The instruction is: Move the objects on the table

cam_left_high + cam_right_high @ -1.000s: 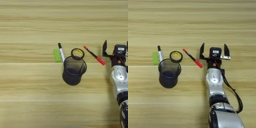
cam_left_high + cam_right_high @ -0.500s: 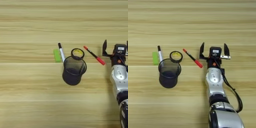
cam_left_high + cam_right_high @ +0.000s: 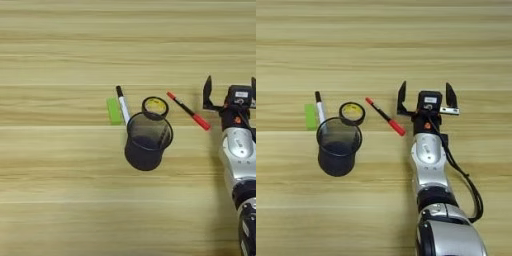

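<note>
Little has changed since a second ago: my arm has moved slightly forward and every object lies in the same spot on the table (image 3: 381,45). My pincer (image 3: 426,95) rests released, its two black fingers (image 3: 401,95) spread wide apart and pointing away from me, with bare wood between them and nothing in the grasp. My silver forearm (image 3: 428,155) runs back from it toward the bottom edge, a black cable looping along its right side. Just to the left of my left finger lies the thin red-capped pen (image 3: 385,116), set on a slant with its red cap nearest my pincer and its other end pointing up and to the left; it is near the finger but not touching it. Further left, the black tape roll with yellow core (image 3: 352,112) lies flat, just behind the rim of the black mesh pen cup (image 3: 337,147), which stands upright, its open mouth toward the camera, and looks dark inside. The white black-capped marker (image 3: 122,103) lies behind the cup with its black cap pointing away from me, and the green block (image 3: 114,110) lies right alongside it on its left. All of these things cluster left of my pincer.
</note>
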Action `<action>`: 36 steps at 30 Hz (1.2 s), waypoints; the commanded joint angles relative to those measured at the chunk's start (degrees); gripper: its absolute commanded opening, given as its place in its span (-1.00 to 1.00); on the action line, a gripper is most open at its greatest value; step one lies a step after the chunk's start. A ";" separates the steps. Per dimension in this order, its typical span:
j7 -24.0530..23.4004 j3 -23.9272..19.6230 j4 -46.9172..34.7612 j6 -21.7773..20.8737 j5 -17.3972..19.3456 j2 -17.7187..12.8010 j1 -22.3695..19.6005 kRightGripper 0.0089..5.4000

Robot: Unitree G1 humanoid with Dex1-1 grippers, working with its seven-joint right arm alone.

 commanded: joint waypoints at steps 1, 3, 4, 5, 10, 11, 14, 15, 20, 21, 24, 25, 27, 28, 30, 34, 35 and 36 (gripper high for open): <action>2.27 0.70 -9.05 0.06 1.50 0.24 -1.02 0.98; 4.14 1.68 -13.55 1.18 2.36 1.28 0.66 0.98; 5.04 2.22 -15.78 1.83 2.70 1.77 1.49 0.98; 6.18 3.05 -18.88 2.63 3.12 2.40 2.66 0.98; 10.56 7.11 -33.66 6.41 4.22 4.70 8.04 0.98; 11.17 7.76 -36.23 6.97 4.07 4.94 8.95 0.98; 12.58 8.95 -41.56 8.37 3.94 5.25 10.76 0.98; 12.89 9.18 -42.98 9.04 3.83 5.33 11.15 0.98; 13.75 9.70 -47.72 11.77 3.87 5.74 12.01 0.98; 14.23 10.03 -48.76 12.39 4.45 5.92 12.23 0.98; 18.05 12.28 -52.53 15.81 8.60 6.69 13.63 0.98; 19.72 13.29 -53.52 17.14 10.29 6.87 14.18 0.98; 22.24 14.95 -54.76 19.04 12.53 7.26 15.09 0.98; 23.32 15.70 -55.32 19.69 13.13 7.42 15.53 0.98; 25.29 17.23 -56.58 20.73 14.22 7.78 16.41 0.98; 29.53 22.48 -60.26 22.44 15.06 8.83 18.62 0.98; 30.26 23.53 -60.84 22.69 14.91 9.06 18.92 0.98; 30.76 24.34 -61.25 22.83 14.60 9.24 19.10 0.98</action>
